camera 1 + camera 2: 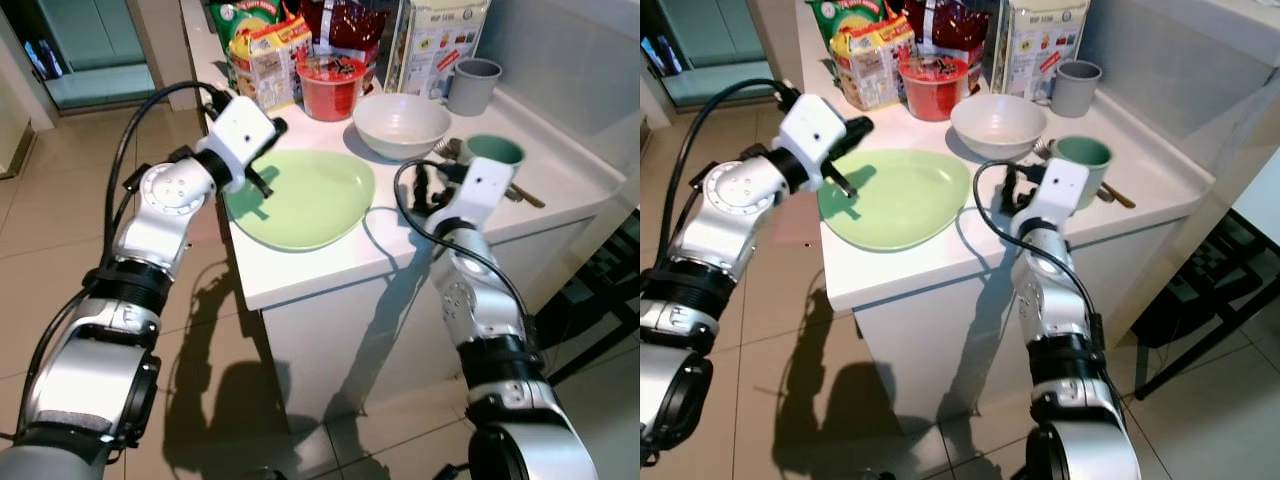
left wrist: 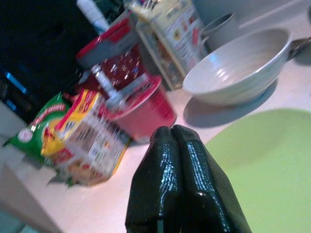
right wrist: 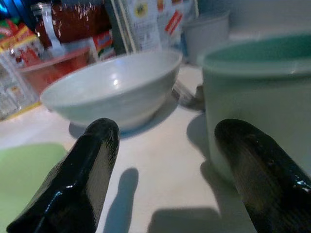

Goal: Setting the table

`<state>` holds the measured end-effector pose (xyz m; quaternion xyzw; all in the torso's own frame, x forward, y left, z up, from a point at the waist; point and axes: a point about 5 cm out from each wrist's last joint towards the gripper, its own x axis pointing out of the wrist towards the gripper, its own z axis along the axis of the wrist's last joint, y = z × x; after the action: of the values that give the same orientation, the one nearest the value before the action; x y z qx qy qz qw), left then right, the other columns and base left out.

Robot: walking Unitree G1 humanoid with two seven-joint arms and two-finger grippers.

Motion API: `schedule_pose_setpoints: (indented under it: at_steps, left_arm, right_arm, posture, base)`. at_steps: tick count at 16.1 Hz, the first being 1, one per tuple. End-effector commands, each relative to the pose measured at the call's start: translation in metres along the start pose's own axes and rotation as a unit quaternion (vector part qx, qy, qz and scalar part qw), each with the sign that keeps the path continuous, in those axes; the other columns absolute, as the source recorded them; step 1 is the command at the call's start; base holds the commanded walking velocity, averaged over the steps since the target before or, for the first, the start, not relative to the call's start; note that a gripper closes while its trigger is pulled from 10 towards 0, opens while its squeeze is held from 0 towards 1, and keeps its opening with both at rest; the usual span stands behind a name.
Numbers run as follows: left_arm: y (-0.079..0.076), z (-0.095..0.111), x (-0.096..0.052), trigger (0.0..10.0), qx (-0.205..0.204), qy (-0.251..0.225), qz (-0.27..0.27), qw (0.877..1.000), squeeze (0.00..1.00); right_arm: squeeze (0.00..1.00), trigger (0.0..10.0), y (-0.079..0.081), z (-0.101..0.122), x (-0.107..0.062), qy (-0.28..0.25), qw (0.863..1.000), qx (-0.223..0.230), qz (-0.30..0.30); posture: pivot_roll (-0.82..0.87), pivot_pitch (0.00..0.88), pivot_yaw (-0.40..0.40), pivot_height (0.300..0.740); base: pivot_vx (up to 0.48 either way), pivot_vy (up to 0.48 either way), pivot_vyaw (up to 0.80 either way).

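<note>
The left gripper (image 2: pixel 187 145) hangs over the near-left rim of the green plate (image 1: pixel 310 200), its two black fingers pressed flat together with nothing between them. The right gripper (image 3: pixel 165 160) sits on the other side of that plate, low over the white counter (image 1: pixel 330 262), with its fingers spread wide; one fingertip (image 3: pixel 252 160) lies close in front of the green mug (image 1: pixel 1083 158), though whether it touches the mug's wall cannot be told.

The green plate lies flat near the counter's front edge, between the two arms. Just behind the plate, toward the wall, stands the white bowl (image 1: pixel 400 124), upright and apart from the plate's rim. The green mug stands to the plate's right, beside the bowl, and some cutlery (image 1: pixel 527 196) lies past the mug, its shape hard to make out. Behind the plate, farther back than the bowl, a red tub (image 1: pixel 330 88) stands with a yellow snack packet (image 1: pixel 268 62) at its left and a printed carton (image 1: pixel 435 45) at its right. A grey cup (image 1: pixel 472 85) stands beyond the bowl, near the wall and well apart from the plate.
</note>
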<state>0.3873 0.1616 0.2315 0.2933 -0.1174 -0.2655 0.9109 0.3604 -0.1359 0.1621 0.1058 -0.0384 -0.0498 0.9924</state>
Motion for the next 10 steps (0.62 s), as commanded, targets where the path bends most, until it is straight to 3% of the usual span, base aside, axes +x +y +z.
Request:
schedule_pose_setpoints:
  at_steps: [1, 5, 10]
  left_arm:
    - [0.012, -0.003, -0.004, 10.0, -0.013, 0.011, 0.022, 1.000, 0.00]
    - [0.012, -0.018, -0.012, 10.0, -0.023, 0.037, 0.036, 0.998, 0.00]
    - [0.007, -0.043, -0.024, 10.0, -0.056, 0.079, 0.047, 0.994, 0.00]
  right_arm:
    - [0.00, 10.0, 0.006, 0.012, -0.001, -0.029, 0.999, -0.022, 0.013]
    - [0.00, 10.0, 0.018, 0.017, -0.002, -0.042, 0.996, -0.047, 0.064]
    - [0.00, 10.0, 0.036, 0.025, -0.009, -0.060, 0.990, -0.030, 0.121]
  posture:
    - [0.07, 0.000, 0.024, 0.740]
    - [0.07, 0.000, 0.016, 0.740]
    - [0.07, 0.000, 0.016, 0.740]
  base:
    - [0.000, 0.000, 0.00]
    - [0.000, 0.000, 0.00]
    - [0.000, 0.000, 0.00]
